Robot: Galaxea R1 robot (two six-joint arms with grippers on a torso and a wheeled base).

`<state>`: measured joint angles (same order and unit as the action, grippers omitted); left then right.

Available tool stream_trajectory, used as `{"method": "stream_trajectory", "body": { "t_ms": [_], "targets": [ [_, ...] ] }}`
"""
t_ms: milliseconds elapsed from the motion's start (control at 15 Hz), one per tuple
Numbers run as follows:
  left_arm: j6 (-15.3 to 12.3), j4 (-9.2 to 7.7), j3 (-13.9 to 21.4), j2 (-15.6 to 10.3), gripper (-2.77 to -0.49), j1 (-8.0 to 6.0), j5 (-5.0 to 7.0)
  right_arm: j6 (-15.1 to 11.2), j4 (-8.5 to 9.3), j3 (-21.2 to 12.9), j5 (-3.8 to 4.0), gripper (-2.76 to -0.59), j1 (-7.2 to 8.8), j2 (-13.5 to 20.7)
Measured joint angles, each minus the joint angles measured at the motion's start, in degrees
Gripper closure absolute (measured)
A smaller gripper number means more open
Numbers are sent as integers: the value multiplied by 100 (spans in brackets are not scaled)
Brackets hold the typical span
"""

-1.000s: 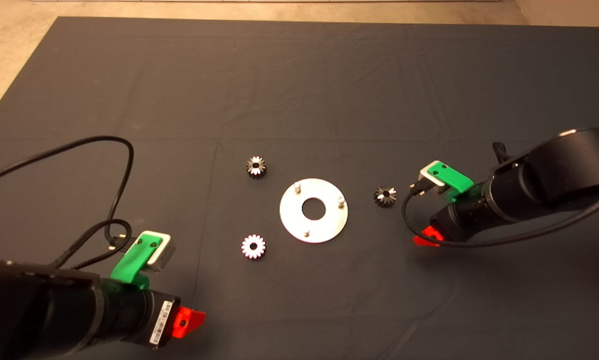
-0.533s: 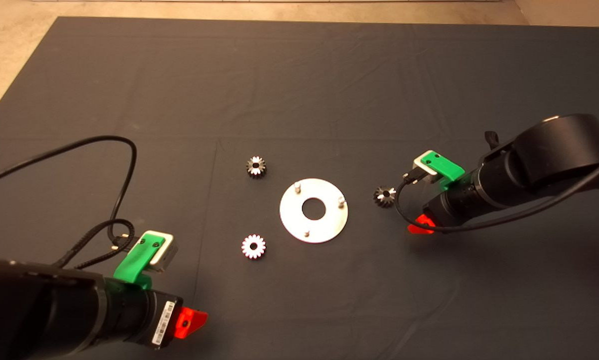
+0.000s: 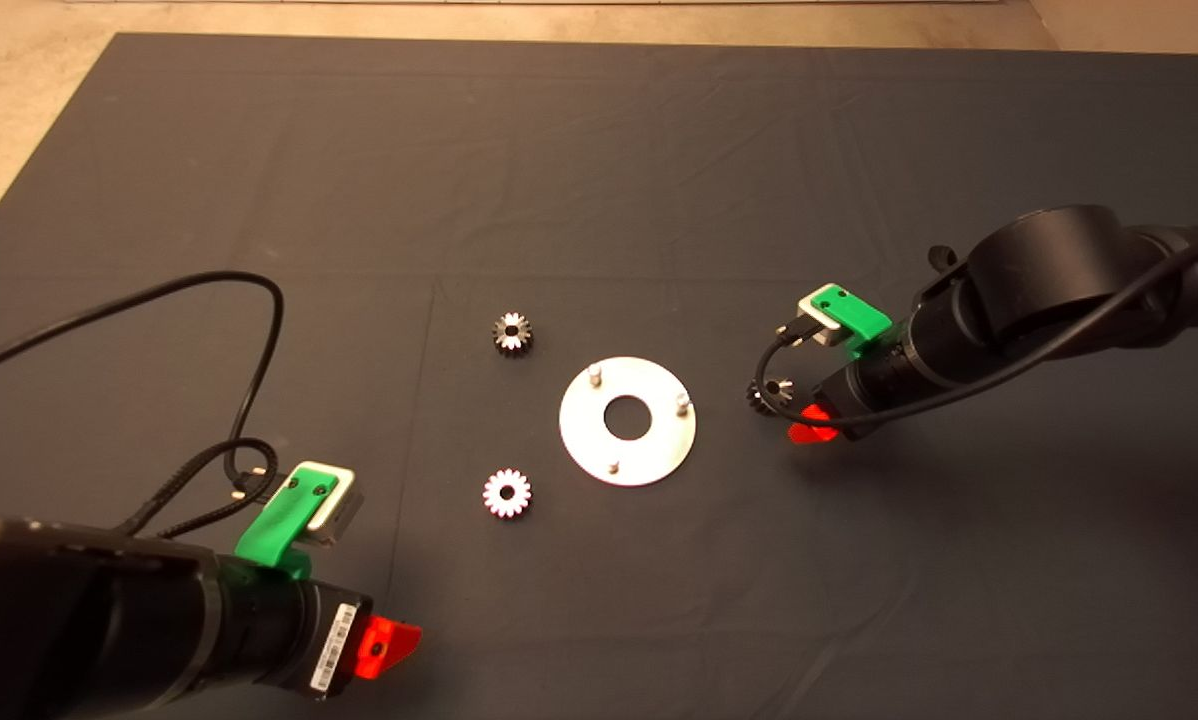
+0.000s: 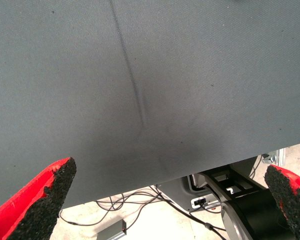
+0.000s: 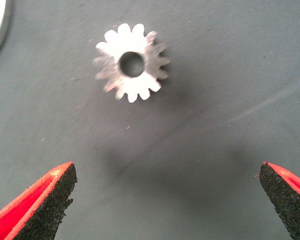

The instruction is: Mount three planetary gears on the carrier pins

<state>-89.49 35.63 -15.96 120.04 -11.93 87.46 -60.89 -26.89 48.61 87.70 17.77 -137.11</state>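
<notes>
Leftmost, the left gripper (image 3: 384, 645) is waiting at the lower left edge of the dark mat (image 3: 599, 160), its red fingers (image 4: 37, 200) spread wide with nothing between them; its wrist view is showing only mat and the floor beyond. Next, two planetary gears are lying flat on the mat: a dark one (image 3: 512, 333) beyond the disc's left side, and a bright one (image 3: 507, 493) near its lower left. Centrally, the silver carrier disc (image 3: 627, 421) is resting flat, its three carrier pins (image 3: 594, 375) standing upright and bare. Rightmost, the third planetary gear (image 3: 769, 393) is lying just beside the disc's right edge, and the right gripper (image 3: 809, 428) is hovering right at it, fingers (image 5: 40, 202) spread wide, the gear (image 5: 131, 62) lying ahead of the fingertips, ungripped.
</notes>
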Motion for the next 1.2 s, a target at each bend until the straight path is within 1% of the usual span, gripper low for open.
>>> {"method": "stream_trajectory", "body": {
  "t_ms": [333, 467, 533, 667, 800, 867, 1067, 1200],
  "targets": [
    [0, 0, 0, 13, -275, 0, 0, 1, -4, 163, -5, -273, 0, -85],
    [0, 0, 0, 13, -275, 1, -2, 1, -4, 262, -91, -273, 0, -149],
    [0, 2, 0, 13, -275, 1, -2, 0, -4, 315, -111, -273, -2, -212],
    [0, 0, 0, 13, -275, 1, -2, -2, -4, 385, -182, -273, -2, -338],
    [0, 0, 0, 13, -275, 1, -5, 1, -4, 434, -316, -273, -4, -372],
    [-1, 1, 0, 16, -275, 0, -5, 1, -4, 459, -366, -273, -5, -372],
    [-12, 0, 0, 13, -275, 1, -2, 1, -4, 538, -391, -273, -15, -405],
    [-17, 0, 0, 14, -275, 1, -2, 1, -4, 552, -394, -273, -15, -405]
  ]
}}
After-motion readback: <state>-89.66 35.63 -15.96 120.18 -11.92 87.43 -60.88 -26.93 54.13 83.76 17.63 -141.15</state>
